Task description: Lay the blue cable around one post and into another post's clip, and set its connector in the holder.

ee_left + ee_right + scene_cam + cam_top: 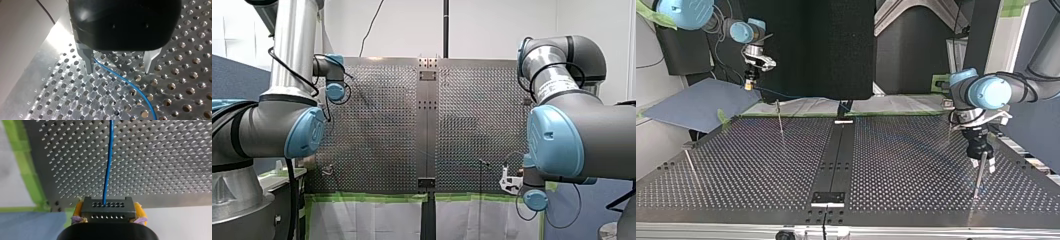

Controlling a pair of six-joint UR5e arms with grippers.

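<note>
Two pincers: right pincer (108, 210) clamped on the connector (108, 216) at the counter's (162, 170) edge, blue cable (108, 170) running ahead; left pincer (118, 72) spread wide near a counter edge, cable between its fingers (88, 62), beside one.

Ahead of my right gripper (108, 214), the blue cable (108, 165) ran out of frame, and the gripper's body covered the connector's (108, 208) lower part. In its wrist view, my left gripper's (118, 72) black body hid the cable beyond its fingers. In the front view, the cable was too thin to trace.
</note>
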